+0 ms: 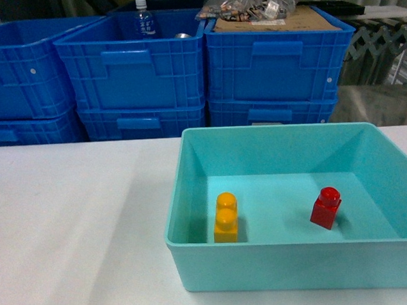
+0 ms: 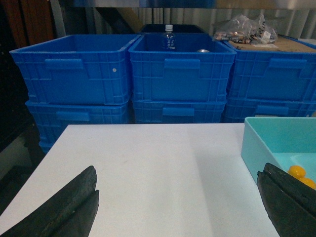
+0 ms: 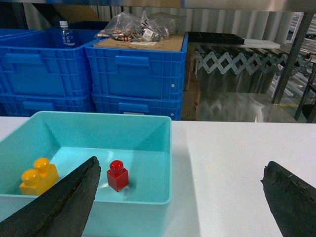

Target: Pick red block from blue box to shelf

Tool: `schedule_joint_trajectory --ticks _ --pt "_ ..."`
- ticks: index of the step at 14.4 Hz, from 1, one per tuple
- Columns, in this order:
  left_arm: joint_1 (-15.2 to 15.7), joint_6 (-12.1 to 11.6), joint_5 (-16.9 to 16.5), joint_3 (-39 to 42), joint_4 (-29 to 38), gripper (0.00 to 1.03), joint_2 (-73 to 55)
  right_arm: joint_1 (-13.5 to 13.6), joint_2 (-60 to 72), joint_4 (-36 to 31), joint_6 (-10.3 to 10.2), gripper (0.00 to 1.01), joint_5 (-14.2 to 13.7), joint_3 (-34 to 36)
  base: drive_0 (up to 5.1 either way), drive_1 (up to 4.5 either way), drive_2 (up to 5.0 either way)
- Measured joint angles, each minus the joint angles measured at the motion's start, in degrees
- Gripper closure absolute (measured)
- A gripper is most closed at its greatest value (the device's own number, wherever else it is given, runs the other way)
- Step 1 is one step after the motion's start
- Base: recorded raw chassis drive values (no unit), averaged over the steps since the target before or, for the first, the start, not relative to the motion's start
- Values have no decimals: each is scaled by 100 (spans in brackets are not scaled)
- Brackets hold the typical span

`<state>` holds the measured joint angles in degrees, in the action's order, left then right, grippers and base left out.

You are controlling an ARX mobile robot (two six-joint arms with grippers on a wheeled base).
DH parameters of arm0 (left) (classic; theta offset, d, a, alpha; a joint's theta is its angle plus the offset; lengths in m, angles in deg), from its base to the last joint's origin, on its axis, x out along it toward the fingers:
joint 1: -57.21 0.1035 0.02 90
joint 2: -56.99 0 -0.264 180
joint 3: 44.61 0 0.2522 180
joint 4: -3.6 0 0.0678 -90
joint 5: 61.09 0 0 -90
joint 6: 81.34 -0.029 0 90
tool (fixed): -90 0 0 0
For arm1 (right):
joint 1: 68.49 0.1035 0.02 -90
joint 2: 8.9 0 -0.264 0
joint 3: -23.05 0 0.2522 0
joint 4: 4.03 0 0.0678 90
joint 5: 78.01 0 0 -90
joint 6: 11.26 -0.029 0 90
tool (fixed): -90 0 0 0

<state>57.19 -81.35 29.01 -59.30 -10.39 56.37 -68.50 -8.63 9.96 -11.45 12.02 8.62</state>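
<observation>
Red block (image 3: 117,175) stands upright on the blue box's (image 3: 148,200) floor, just beyond the right gripper's (image 3: 180,197) left finger (image 3: 64,202) — jaws spread wide, holding nothing. A yellow two-stud brick (image 3: 38,176) lies well apart from it in the same tub. The left gripper (image 2: 177,205), likewise released, hangs over the white table (image 2: 158,163), the tub at its right finger. Dark blue crates (image 1: 137,67) are stacked beyond; a water bottle (image 1: 142,18) stands in one.

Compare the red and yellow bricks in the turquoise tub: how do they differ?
Colour: the red block is glossy red, the yellow brick yellow. Studs: the red block has one, the yellow brick two. Size: the yellow brick is longer. Place: in the head view the red block sits right, the yellow brick left. Both stand stud-up on the blue box floor, ungripped.
</observation>
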Motion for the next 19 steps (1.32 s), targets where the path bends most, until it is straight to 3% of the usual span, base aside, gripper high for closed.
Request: schedule_joint_trajectory --ticks 19 --pt "0 0 0 0 0 5 0 0 0 0 2 3 0 0 0 0 0"
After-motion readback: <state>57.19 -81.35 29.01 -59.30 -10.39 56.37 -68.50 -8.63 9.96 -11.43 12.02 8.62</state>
